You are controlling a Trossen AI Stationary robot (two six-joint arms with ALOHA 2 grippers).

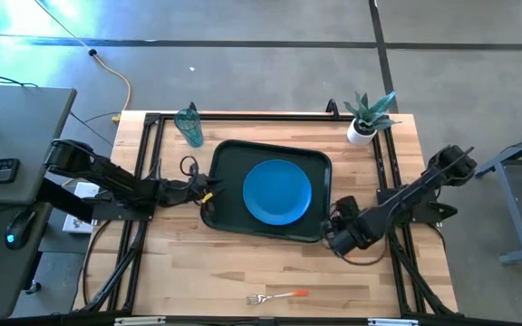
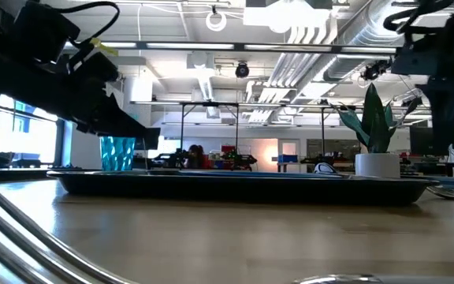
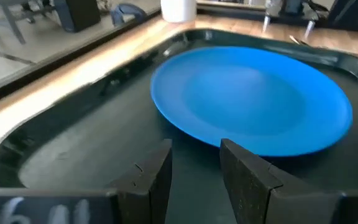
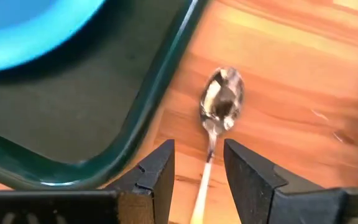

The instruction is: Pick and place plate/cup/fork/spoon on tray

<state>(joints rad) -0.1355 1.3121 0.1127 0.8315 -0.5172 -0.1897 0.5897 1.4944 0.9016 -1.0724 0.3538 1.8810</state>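
1. Spoon (image 4: 219, 109) lies on the table (image 1: 243, 272) just off the tray (image 1: 227, 154) rim, twd the right edge; your right pincer (image 4: 199, 163) hovers over its handle, part open, empty.
2. Step: spoon pick. Next: drop straight, close on the thin handle, clear the rim.
3. Plate (image 1: 277, 191) already on tray; left pincer (image 3: 194, 163) at the tray's left rim, part open, empty.
4. The high view shows fork (image 1: 277, 295) by the front edge and cup (image 1: 188, 127) at the back; spoon shows only in the right wrist view.

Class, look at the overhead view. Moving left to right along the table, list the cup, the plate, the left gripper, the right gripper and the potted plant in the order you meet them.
Cup → left gripper → plate → right gripper → potted plant.
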